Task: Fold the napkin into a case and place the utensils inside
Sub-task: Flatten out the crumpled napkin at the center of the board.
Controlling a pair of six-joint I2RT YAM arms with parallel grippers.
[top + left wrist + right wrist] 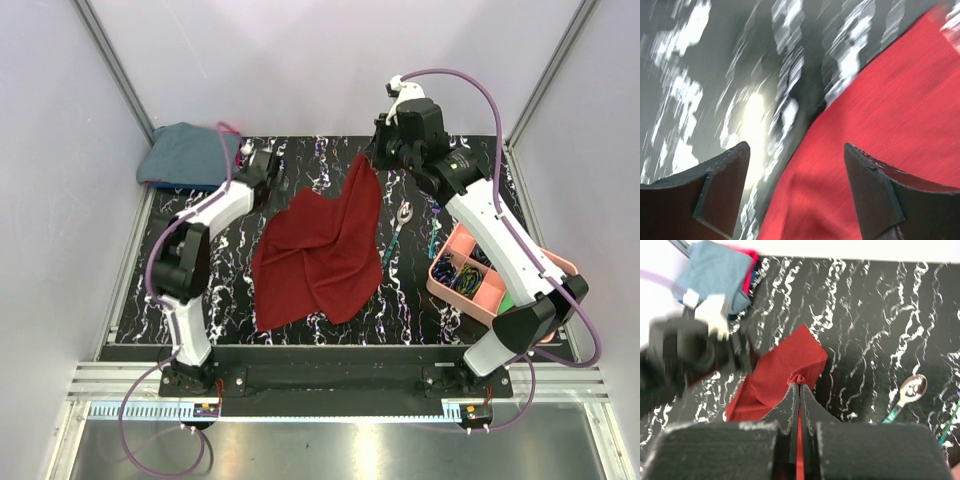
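Pinching the far corner of the dark red napkin in the right gripper, jaws pressed flat together on a bunched tip of cloth, with that corner lifted off the black marbled mat toward the far side. Below the lifted corner, creased cloth spread across mid-table, near edge close to the arm bases. Hovering at the napkin's far left edge with the left gripper, jaws spread wide, one over red fabric and the other over bare mat; contact impossible to tell through the blur. Just right of the napkin, the green-handled spoon, bowl toward the far side, and beyond it a slimmer teal-handled piece. At near right, a pink compartment tray holding coiled cables. In the far left corner, a blue-grey cloth bundle.
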